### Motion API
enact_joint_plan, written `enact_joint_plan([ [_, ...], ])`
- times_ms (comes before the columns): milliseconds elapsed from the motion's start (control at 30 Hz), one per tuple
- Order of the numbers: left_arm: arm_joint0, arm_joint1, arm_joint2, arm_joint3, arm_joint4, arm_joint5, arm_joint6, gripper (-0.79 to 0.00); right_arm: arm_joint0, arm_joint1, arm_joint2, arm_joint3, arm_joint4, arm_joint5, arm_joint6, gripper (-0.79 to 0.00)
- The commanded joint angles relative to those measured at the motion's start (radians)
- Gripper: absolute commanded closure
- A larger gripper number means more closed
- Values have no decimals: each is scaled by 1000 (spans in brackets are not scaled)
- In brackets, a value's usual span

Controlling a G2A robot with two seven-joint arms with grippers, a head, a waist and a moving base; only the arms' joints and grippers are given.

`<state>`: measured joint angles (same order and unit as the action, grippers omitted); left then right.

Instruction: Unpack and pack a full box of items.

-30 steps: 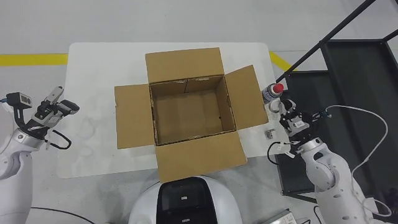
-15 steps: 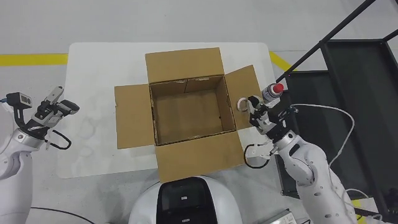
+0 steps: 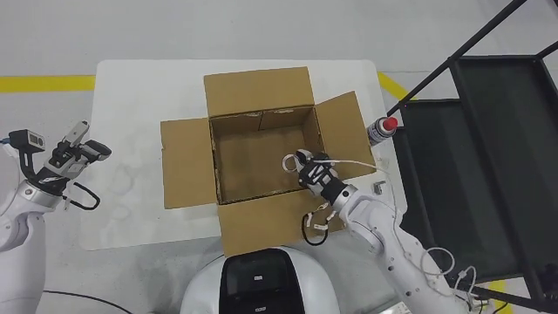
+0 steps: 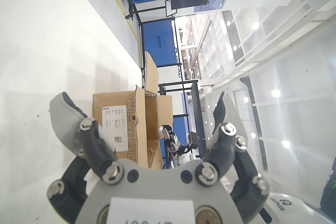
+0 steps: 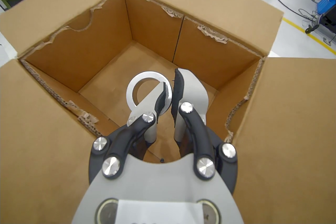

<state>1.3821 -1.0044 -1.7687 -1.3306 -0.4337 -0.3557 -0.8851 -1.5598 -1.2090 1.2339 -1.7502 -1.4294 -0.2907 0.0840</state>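
box (image 3: 257, 92) sits open at the middle of the white desk (image 3: 131, 96), all four flaps spread. i see my right pincer (image 5: 168, 97) over the opening near its 3 o'clock wall, clamped on the edge of a roll of white tape. my left pincer (image 4: 143, 104) hangs with its fingers apart off the desk's 9 o'clock edge, well apart from the box.

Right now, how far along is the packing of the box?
Done: the box is open and shows a bare floor, so unpacking looks finished. In hand: the right tool grips a roll of tape over the box. Left: drop the tape, then pack the can on the table; the left tool is open.
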Motion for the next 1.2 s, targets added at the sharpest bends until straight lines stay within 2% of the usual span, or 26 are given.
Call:
enact_joint_plan([
  [0,0,0,0,0,0,0,0,-785,42,-7,-29,39,2,29,22,0],
  [100,0,0,0,0,0,0,0,-785,84,-15,-53,79,18,57,32,0],
  [133,0,0,0,0,0,0,0,-785,91,-17,-58,85,25,63,31,-222],
  [167,0,0,0,0,0,0,0,-785,96,-19,-60,89,28,66,31,-640],
  [200,0,0,0,0,0,0,0,-785,99,-19,-61,90,31,68,31,-785],
  [433,0,0,0,0,0,0,0,-785,71,-13,-33,61,73,7,-22,-785],
  [667,0,0,0,0,0,0,0,-785,-70,23,109,-67,128,-243,-129,-785],
  [867,0,0,0,0,0,0,0,-785,-247,54,287,-191,131,-389,-246,-785],
  [1033,0,0,0,0,0,0,0,-785,-379,68,438,-205,57,-389,-383,-785],
  [1167,0,0,0,0,0,0,0,-785,-459,73,511,-166,-3,-364,-501,-785],
])
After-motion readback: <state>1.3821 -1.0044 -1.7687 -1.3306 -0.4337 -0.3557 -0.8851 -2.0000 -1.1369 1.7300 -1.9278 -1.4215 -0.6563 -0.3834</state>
